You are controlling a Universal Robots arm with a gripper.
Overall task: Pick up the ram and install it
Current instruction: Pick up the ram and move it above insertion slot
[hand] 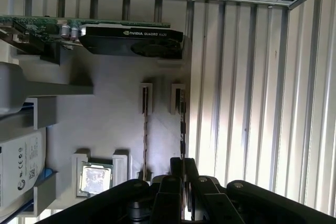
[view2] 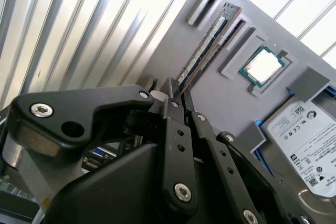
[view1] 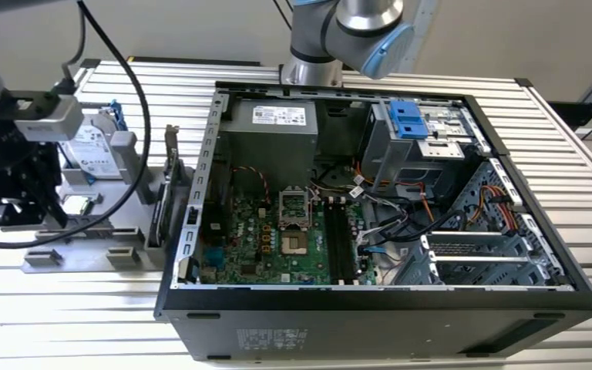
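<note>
The ram (view2: 209,41) is a long thin dark stick held on edge above a slotted holder of the grey fixture tray (view2: 215,108). It also appears in the first wrist view, the ram (hand: 182,124) running straight away from my fingers. My gripper (view2: 177,88) sits over the near end of the stick with its jaws drawn together on either side of it, shut on it. In the first wrist view the gripper (hand: 184,162) grips that same end. In the exterior view the gripper (view1: 16,217) hangs over the tray (view1: 80,254), at that view's left, beside the open computer case (view1: 378,193).
On the tray lie a processor chip (view2: 262,66), a hard drive (view2: 307,145) and an upright graphics card (hand: 131,40). Another thin strip (hand: 145,135) stands in the neighbouring holder. Inside the case, the motherboard (view1: 275,239) carries long black slots (view1: 342,243). Cables (view1: 121,69) hang near the arm.
</note>
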